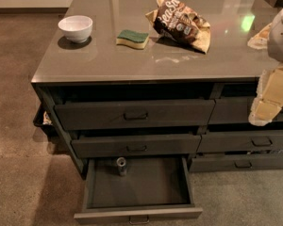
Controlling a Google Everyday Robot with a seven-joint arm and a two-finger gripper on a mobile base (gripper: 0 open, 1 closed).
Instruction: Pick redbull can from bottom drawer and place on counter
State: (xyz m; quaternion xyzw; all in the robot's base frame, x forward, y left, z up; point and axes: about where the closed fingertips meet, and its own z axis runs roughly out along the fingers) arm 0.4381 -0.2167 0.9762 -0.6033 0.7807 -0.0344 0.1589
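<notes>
Your cream gripper point(269, 100) hangs at the glossy grey-brown counter point(108, 55) edge; it is fully open. Well down and left of it, the slim silvery redbull can point(121, 165) stands upright at the back of the open dark grey bottom drawer point(146, 187)

we see the gripper point(265, 106) only partly at the right edge, arm cut off there, hiding bits of the right-hand drawers point(236, 141). the bottom drawer point(141, 185) has its handle clipped by the lower edge & the redbull can point(121, 165) at its back is too small for us to read. the counter point(132, 60) runs past the top edge; a dark obj point(39, 119) below its left side is mostly hidden.
</notes>
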